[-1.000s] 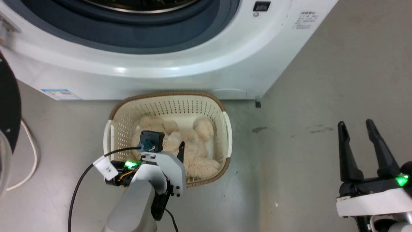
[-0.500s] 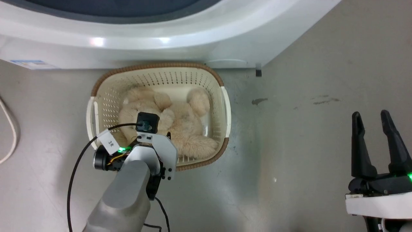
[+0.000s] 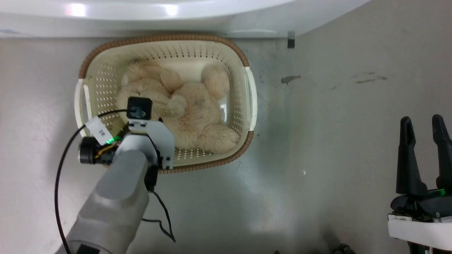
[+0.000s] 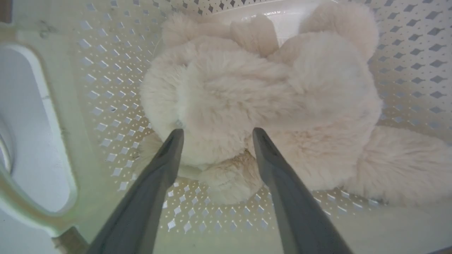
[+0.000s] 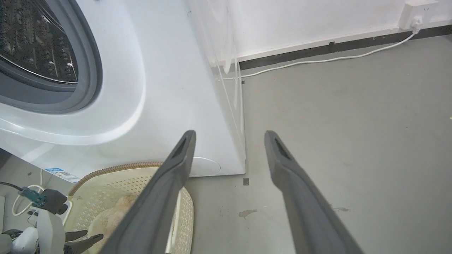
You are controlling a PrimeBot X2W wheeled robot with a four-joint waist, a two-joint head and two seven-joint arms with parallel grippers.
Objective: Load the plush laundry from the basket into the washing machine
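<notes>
On grey floor (image 3: 335, 123), basket (image 3: 183, 53), washing machine (image 5: 159, 70)

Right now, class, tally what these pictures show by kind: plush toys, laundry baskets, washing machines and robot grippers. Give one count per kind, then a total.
Plush toy: 1
Laundry basket: 1
Washing machine: 1
Grippers: 2, the left gripper and the right gripper
Total: 5
</notes>
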